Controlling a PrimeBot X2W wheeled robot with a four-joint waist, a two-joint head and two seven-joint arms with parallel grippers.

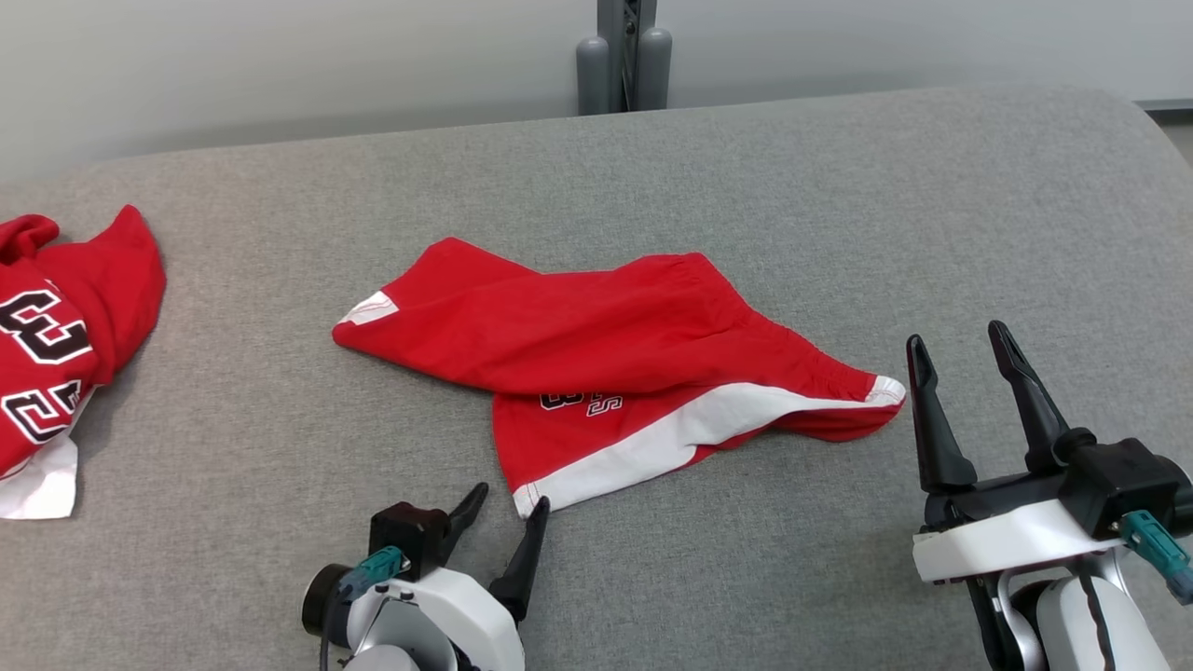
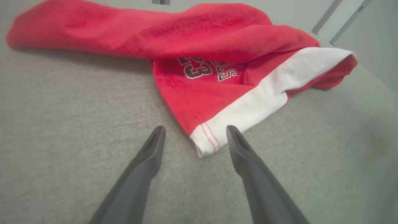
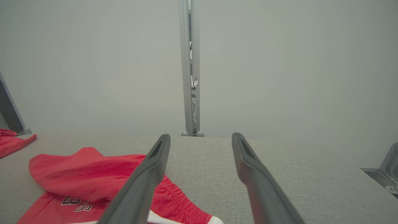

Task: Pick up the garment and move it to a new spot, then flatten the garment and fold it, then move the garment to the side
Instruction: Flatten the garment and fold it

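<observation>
In the head view the left gripper sits nearest, at the bottom edge with its wrist cut off, fingers spread apart and holding nothing. One fingertip meets the white hem corner of the red shorts; whether it touches the cloth I cannot tell. The shorts lie crumpled in the middle of the grey desk, one leg folded over the other so that the black numerals and lettering are half covered. A white stripe runs along the lower edge. The right gripper stands at the lower right, also spread and empty, just beside the waistband end. A red jersey lies at the left edge, partly out of frame. A grey post rises behind the desk.

In the left wrist view, the left gripper has its fingers apart on either side of the white corner of the shorts. The print reads "23"; the word next to it is partly hidden by a fold.

In the right wrist view, the right gripper is spread above the desk. Its left finger hides part of the shorts, whose bottom is cut off. A scrap of the jersey shows at the left, the post straight ahead, and a metal bracket at the right edge.
</observation>
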